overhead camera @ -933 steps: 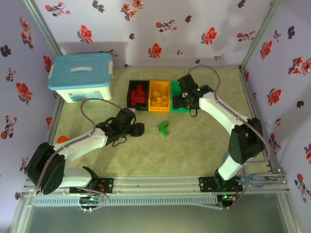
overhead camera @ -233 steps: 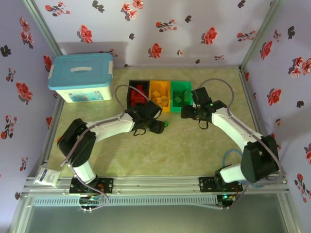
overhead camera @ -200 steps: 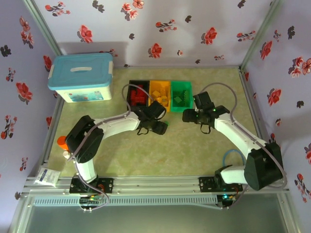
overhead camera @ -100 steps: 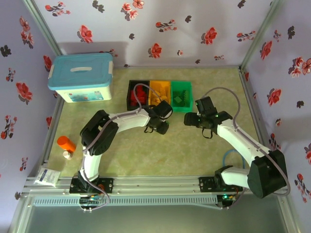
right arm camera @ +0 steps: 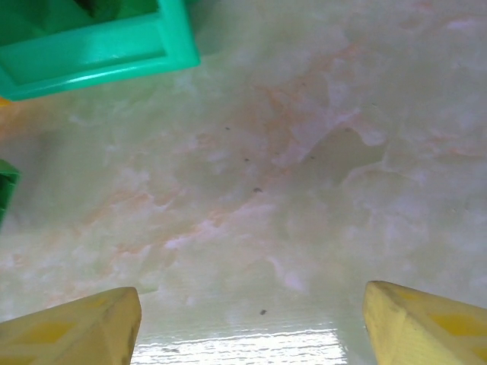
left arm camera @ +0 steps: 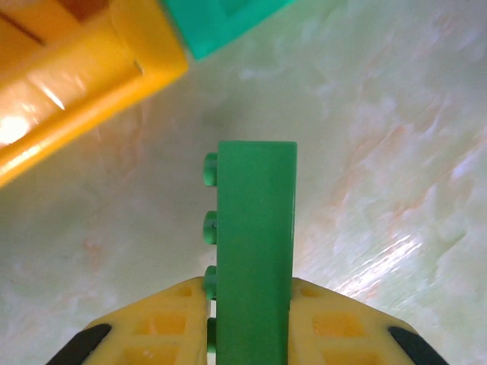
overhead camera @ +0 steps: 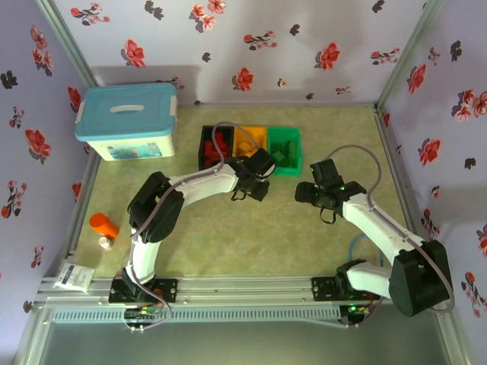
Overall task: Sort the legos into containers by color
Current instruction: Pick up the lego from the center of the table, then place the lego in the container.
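Left gripper (left arm camera: 253,300): jaws clenched on a flat green plastic brick (left arm camera: 256,220), held on edge with its studs to the left in the wrist view; the brick hangs clear of the pale marbled table (left arm camera: 380,152). Over the last second this gripper has reached the brick on the open table near the bins and closed on it; it looks to be the last piece to sort. Ahead-left of the jaws lies a corner of the orange-yellow plastic bin (left arm camera: 68,99); straight ahead is a corner of the green plastic bin (left arm camera: 221,23); the brick is not yet over it.

Right gripper (right arm camera: 251,319): jaws spread wide, nothing between; it has backed off from the green bin, now ahead-left of it.

Contents, top view: black plastic bin (overhead camera: 204,156) holds red bricks (overhead camera: 221,143); orange-yellow bin is partly hidden by the arm; green bin holds green pieces (overhead camera: 285,152).
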Controlling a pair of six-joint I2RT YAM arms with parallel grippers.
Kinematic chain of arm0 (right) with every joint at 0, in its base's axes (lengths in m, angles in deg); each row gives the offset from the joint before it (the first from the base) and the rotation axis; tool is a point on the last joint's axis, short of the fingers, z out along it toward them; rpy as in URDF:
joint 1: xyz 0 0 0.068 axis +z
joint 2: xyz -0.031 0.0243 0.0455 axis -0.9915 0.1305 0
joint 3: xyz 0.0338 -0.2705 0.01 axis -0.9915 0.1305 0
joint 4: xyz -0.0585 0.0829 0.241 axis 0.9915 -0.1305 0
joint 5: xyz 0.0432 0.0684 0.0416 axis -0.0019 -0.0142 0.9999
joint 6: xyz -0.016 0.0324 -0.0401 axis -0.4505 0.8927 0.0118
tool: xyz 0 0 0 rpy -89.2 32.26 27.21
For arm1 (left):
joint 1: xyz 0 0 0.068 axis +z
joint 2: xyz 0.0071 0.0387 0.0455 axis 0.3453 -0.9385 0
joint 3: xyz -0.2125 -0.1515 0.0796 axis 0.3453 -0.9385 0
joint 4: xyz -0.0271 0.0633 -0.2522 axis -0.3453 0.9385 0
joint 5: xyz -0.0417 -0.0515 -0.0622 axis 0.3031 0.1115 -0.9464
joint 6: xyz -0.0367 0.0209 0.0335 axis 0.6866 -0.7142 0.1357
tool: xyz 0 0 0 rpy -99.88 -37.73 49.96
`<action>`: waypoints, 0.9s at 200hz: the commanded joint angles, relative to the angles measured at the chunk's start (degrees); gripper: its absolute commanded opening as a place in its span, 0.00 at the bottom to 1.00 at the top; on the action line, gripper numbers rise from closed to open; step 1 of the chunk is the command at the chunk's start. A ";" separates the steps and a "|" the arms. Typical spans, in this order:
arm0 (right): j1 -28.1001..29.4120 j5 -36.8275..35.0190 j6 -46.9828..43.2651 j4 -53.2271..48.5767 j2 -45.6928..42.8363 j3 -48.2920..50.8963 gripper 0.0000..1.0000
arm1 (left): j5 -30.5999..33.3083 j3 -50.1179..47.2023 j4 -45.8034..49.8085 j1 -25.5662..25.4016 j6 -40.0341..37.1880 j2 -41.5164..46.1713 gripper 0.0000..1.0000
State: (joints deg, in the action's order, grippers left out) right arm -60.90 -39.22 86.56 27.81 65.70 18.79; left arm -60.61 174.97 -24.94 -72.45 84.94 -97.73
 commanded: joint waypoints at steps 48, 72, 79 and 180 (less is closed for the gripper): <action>-0.68 -1.31 3.06 1.23 -3.46 4.37 0.78 | 0.19 16.50 3.72 0.89 -1.86 -4.23 0.16; -0.62 0.01 3.80 1.65 -5.01 5.72 0.78 | -0.36 23.18 6.07 1.68 -1.77 -8.64 0.16; -0.65 0.03 3.85 1.54 -5.41 6.04 0.78 | -0.64 25.04 6.56 1.95 -1.82 -9.79 0.17; -0.68 0.34 3.74 -0.18 -7.40 5.72 0.78 | -2.43 38.81 10.04 6.25 -0.59 -19.63 0.18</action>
State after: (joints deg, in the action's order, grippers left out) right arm -61.16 -39.14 89.31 28.42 59.27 24.76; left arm -61.81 209.37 -16.90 -67.23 84.52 -115.28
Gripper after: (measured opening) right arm 0.776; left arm 0.218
